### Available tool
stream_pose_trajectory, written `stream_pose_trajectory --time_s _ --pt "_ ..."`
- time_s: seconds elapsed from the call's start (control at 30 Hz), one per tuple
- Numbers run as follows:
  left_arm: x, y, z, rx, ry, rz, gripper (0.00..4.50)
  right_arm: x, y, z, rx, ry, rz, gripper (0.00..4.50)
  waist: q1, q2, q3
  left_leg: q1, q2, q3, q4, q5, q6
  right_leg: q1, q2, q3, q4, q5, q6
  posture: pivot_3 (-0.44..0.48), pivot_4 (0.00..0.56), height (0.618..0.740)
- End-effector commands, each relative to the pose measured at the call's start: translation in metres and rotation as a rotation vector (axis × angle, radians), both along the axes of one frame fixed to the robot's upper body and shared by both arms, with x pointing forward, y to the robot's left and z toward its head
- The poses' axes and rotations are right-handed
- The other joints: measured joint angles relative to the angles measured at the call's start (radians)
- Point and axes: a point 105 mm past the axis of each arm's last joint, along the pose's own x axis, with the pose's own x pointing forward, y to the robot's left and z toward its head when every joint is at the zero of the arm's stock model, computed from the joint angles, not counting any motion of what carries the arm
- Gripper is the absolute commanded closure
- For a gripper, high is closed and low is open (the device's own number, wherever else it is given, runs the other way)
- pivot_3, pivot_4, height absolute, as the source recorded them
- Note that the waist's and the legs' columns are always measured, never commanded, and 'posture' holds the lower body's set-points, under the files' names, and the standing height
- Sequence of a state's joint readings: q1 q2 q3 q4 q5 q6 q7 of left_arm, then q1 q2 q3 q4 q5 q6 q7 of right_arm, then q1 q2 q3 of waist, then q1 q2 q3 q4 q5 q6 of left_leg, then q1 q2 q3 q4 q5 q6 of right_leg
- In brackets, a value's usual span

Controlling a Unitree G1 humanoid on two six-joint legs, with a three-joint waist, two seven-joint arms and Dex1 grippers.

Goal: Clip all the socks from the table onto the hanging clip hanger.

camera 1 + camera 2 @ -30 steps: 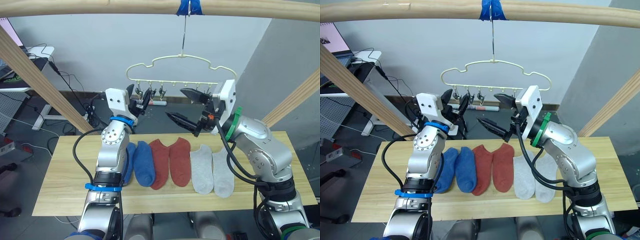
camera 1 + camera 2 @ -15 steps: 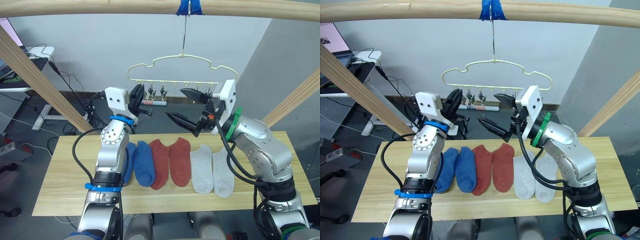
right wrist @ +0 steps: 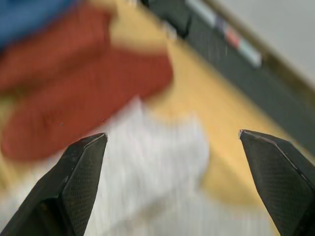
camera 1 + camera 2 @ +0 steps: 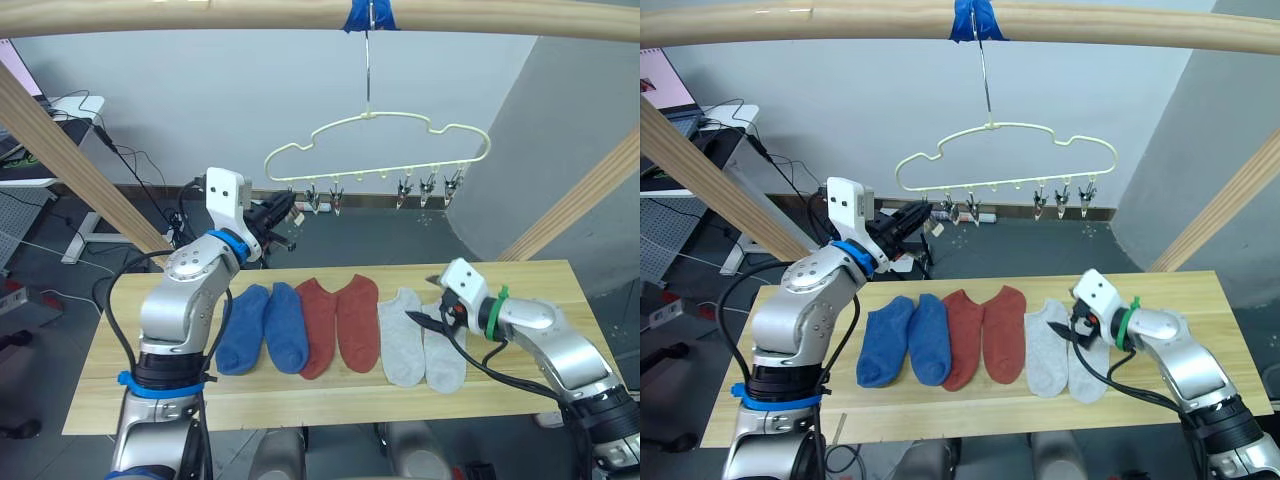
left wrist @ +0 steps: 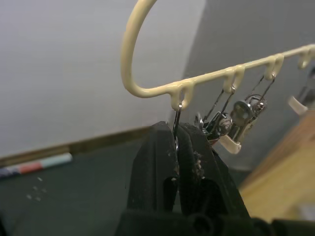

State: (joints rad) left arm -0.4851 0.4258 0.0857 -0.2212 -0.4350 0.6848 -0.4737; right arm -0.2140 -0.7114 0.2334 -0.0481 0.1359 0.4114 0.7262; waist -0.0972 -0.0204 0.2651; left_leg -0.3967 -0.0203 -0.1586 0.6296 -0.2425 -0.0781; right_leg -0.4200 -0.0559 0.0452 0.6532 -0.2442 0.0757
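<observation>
Nearest: table [image 4: 120,400], light-wood planks, running across the view. Six socks lie flat on it in a row, toes toward the robot, neighbours touching or overlapping: two blue socks [image 4: 265,326] on the left, two rust-red socks [image 4: 340,322] in the middle, two light grey socks [image 4: 420,340] on the right.

Right arm low, forearm stretched in from the right over the table's right part, wrist level. Right gripper [image 4: 424,318] sits just above the grey pair, pointing left toward the red ones. In the right wrist view its two black fingers [image 3: 74,182] stand wide apart with the grey sock fabric seen between them; nothing held.

Left arm raised, elbow bent out over the table's left end, forearm angled up and away toward the hanger. Left gripper [image 4: 285,206] reaches the leftmost end of the clip row. Left wrist view: fingers pressed together on the leftmost clip [image 5: 176,129], its wire loop rising from between the fingertips to the hanger's bar.

Farther: clip hanger [image 4: 375,122], pale yellow, wavy top, tilted with its left end lower. Its hook hangs from the round wooden beam [image 4: 200,15] at a patch of blue tape [image 4: 372,14]. Other metal clips [image 4: 428,186] dangle empty along the bar.
</observation>
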Motion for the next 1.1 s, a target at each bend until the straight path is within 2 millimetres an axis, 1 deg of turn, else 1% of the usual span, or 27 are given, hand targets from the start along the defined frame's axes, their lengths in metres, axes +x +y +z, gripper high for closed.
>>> stream_pose_trajectory --time_s 0.03,0.07,0.1,0.17,0.33,0.43,0.53,0.57,0.67,0.73,0.77,0.8,0.87,0.97,1.07,1.1 --pt "-0.017 0.004 0.007 0.001 0.108 -0.114 4.49 -0.002 -0.024 -0.016 -0.14 0.067 -0.003 0.0 -0.002 0.0 0.002 0.001 0.0 0.0 0.0 0.0 0.0 0.0 0.0 0.001 0.002 0.0 0.0 -0.104 0.284 0.74" --pt "-0.02 0.005 0.007 -0.002 0.132 -0.133 4.49 0.0 -0.028 -0.019 -0.145 0.075 -0.018 0.0 -0.003 -0.001 0.003 0.001 0.0 0.001 0.001 0.0 0.0 0.0 0.0 0.001 0.003 -0.001 0.001 -0.104 0.284 0.74" --pt "-0.022 0.006 0.008 -0.027 0.171 -0.153 4.49 0.001 -0.031 -0.023 -0.163 0.087 -0.022 0.0 -0.003 -0.001 0.003 0.002 0.0 0.0 0.001 0.0 0.0 0.0 0.0 0.001 0.004 -0.003 0.005 -0.099 0.281 0.74" --pt "-0.026 0.006 0.008 -0.077 0.239 -0.18 4.49 0.003 -0.035 -0.028 -0.178 0.099 -0.036 0.0 -0.003 -0.001 0.003 0.003 0.0 0.0 0.001 0.0 0.0 0.0 0.0 0.001 0.006 -0.003 0.005 -0.098 0.282 0.74" --pt "-0.035 0.003 0.01 -0.235 0.374 -0.243 4.49 0.007 -0.039 -0.04 -0.177 0.12 -0.065 0.0 -0.003 -0.002 0.004 0.003 0.0 0.0 0.001 0.001 0.001 0.0 0.0 0.001 0.008 -0.003 0.005 -0.096 0.285 0.74" --pt "-0.038 0.001 0.01 -0.242 0.401 -0.25 4.5 0.008 -0.038 -0.046 -0.169 0.126 -0.062 0.62 -0.003 -0.003 0.004 0.004 0.0 0.0 0.001 0.001 0.001 0.0 0.0 0.001 0.007 -0.003 0.005 -0.094 0.284 0.74" --pt "-0.038 0.002 0.01 -0.246 0.405 -0.239 4.5 0.008 -0.038 -0.047 -0.168 0.124 -0.055 1.64 -0.001 -0.003 0.004 0.004 0.0 0.0 0.001 0.001 0.0 0.001 0.0 0.002 0.008 -0.001 0.001 -0.092 0.285 0.74" --pt "-0.034 0.004 0.011 -0.236 0.387 -0.207 4.5 0.008 -0.037 -0.048 -0.171 0.126 -0.042 1.98 -0.001 -0.003 0.004 0.004 0.0 0.0 0.001 0.001 0.0 0.001 0.0 0.002 0.007 0.0 0.0 -0.092 0.285 0.74" --pt "-0.031 0.005 0.01 -0.236 0.376 -0.187 4.5 0.008 -0.034 -0.041 -0.149 0.091 -0.025 3.05 0.0 -0.003 0.005 0.005 0.0 0.0 0.001 0.002 -0.001 0.002 0.0 0.002 0.007 0.0 0.0 -0.094 0.286 0.74" --pt "-0.032 0.003 0.01 -0.241 0.373 -0.193 4.5 0.01 -0.032 -0.034 -0.13 0.053 -0.024 3.72 0.002 -0.003 0.005 0.005 0.0 0.0 0.001 0.002 -0.001 0.001 0.0 0.002 0.007 0.0 0.0 -0.095 0.285 0.74" --pt "-0.032 0.003 0.011 -0.245 0.373 -0.197 4.5 0.01 -0.031 -0.029 -0.122 0.036 -0.024 4.14 0.002 -0.003 0.005 0.005 0.0 0.0 0.001 0.002 -0.001 0.001 0.0 0.002 0.007 0.0 0.0 -0.097 0.284 0.74" --pt "-0.031 0.003 0.011 -0.245 0.373 -0.198 4.5 0.01 -0.031 -0.023 -0.108 0.02 -0.023 4.42 0.002 -0.003 0.005 0.005 0.0 0.0 0.001 0.002 -0.001 0.001 0.0 0.002 0.007 0.0 0.0 -0.098 0.284 0.74" --pt "-0.031 0.003 0.011 -0.249 0.376 -0.199 4.5 0.007 -0.029 -0.013 -0.087 0.003 -0.01 4.47 0.004 -0.003 0.005 0.004 0.0 0.0 0.001 0.002 -0.001 0.001 0.0 0.002 0.007 0.0 0.0 -0.102 0.285 0.74" --pt "-0.031 0.001 0.01 -0.259 0.382 -0.209 4.5 -0.002 -0.027 0.012 -0.048 -0.027 0.024 4.47 0.007 -0.003 0.006 0.004 -0.001 0.001 0.001 0.002 -0.002 0.001 0.0 0.002 0.007 0.0 -0.001 -0.104 0.286 0.74" --pt "-0.031 -0.001 0.011 -0.282 0.391 -0.218 4.5 -0.01 -0.024 0.027 -0.036 -0.027 0.052 4.47 0.007 -0.003 0.007 0.004 0.0 0.001 0.001 0.002 -0.002 0.001 0.0 0.002 0.007 0.0 0.0 -0.107 0.285 0.74" --pt "-0.03 -0.002 0.011 -0.302 0.397 -0.219 4.5 -0.015 -0.017 0.041 -0.003 -0.022 0.078 4.47 0.008 -0.003 0.007 0.004 -0.001 0.001 0.001 0.002 -0.001 0.001 0.0 0.002 0.007 0.0 0.0 -0.114 0.286 0.74"
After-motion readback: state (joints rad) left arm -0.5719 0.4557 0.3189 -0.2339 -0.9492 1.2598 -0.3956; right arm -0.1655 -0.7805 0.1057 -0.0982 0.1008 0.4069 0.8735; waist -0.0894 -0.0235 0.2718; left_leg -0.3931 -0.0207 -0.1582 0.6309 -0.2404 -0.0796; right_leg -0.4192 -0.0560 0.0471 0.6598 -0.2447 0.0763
